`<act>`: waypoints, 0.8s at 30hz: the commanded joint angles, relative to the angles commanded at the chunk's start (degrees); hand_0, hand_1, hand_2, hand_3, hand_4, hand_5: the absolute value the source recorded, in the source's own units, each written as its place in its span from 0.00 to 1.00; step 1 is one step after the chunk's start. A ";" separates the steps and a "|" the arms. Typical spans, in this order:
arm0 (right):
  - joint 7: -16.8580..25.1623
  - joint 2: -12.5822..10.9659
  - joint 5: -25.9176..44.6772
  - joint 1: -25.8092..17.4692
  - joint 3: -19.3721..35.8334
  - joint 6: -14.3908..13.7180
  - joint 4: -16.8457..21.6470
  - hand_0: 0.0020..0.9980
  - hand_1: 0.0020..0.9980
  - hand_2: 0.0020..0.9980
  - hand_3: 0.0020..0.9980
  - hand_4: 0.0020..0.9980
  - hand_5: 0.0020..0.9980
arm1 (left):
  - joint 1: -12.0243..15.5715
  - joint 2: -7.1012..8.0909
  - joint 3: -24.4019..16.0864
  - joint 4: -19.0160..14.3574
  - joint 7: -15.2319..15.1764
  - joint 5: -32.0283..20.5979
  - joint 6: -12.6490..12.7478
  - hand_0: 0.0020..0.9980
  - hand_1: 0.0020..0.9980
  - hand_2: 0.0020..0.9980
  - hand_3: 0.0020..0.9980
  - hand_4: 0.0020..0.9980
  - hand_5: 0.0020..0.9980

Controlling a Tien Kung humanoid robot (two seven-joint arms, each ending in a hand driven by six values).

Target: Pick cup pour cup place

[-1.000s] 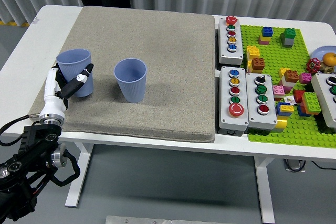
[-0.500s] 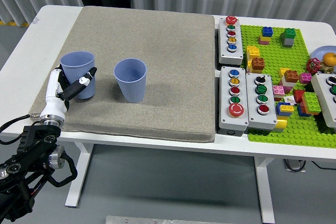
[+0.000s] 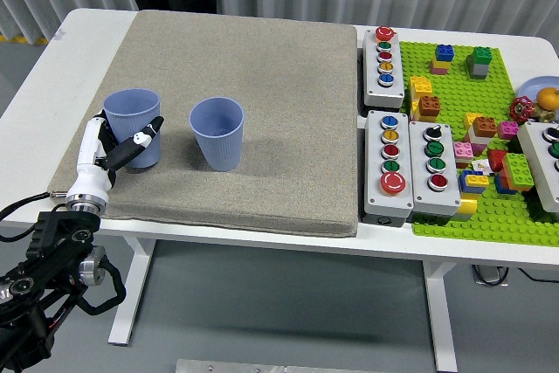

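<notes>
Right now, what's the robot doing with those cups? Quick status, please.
Left hand shut on left cup, upright on grey mat. Right hand out of view. Second cup stands apart, nothing between them.

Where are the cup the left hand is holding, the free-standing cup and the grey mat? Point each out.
held cup (image 3: 131, 111), head view, on its upper wall just under the rim.
free-standing cup (image 3: 218, 141), head view, on the middle of its outer wall.
grey mat (image 3: 279, 85), head view, on a bare patch right of both cups.
</notes>
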 joint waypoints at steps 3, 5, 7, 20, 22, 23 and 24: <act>-0.01 0.00 -0.08 -0.04 0.04 0.01 0.00 0.71 0.63 0.59 0.57 0.00 0.11 | 0.49 -0.13 -0.63 -0.34 0.15 0.86 -0.20 0.70 0.69 0.77 0.74 0.82 0.27; -0.04 -0.01 -0.22 -0.07 0.09 0.05 0.00 0.71 0.63 0.59 0.57 0.00 0.11 | 0.86 -0.16 -1.09 -0.70 0.32 1.63 -0.43 0.71 0.71 0.78 0.75 0.85 0.28; -0.05 -0.02 -0.31 -0.11 0.15 0.08 0.00 0.71 0.63 0.59 0.57 0.00 0.11 | 1.14 -0.13 -1.36 -0.94 0.57 2.23 -0.78 0.71 0.71 0.78 0.75 0.85 0.28; -0.12 0.00 -0.44 -0.30 0.12 0.08 0.00 0.71 0.63 0.59 0.57 0.00 0.11 | 1.63 0.01 -1.60 -1.41 1.65 4.33 -2.02 0.73 0.74 0.83 0.82 0.88 0.32; -0.14 0.00 -0.51 -0.34 0.14 0.09 0.00 0.71 0.63 0.59 0.57 0.00 0.11 | 1.69 0.04 -1.62 -1.51 1.68 4.42 -2.06 0.73 0.74 0.83 0.82 0.88 0.32; -0.14 0.00 -0.52 -0.36 0.14 0.09 0.00 0.71 0.63 0.59 0.57 0.00 0.11 | 1.71 0.05 -1.63 -1.54 1.69 4.48 -2.05 0.73 0.74 0.83 0.82 0.89 0.33; -0.14 -0.01 -0.53 -0.40 0.16 0.10 0.00 0.71 0.63 0.59 0.57 0.00 0.11 | 1.78 0.06 -1.70 -1.63 1.75 4.57 -2.05 0.73 0.74 0.83 0.82 0.89 0.33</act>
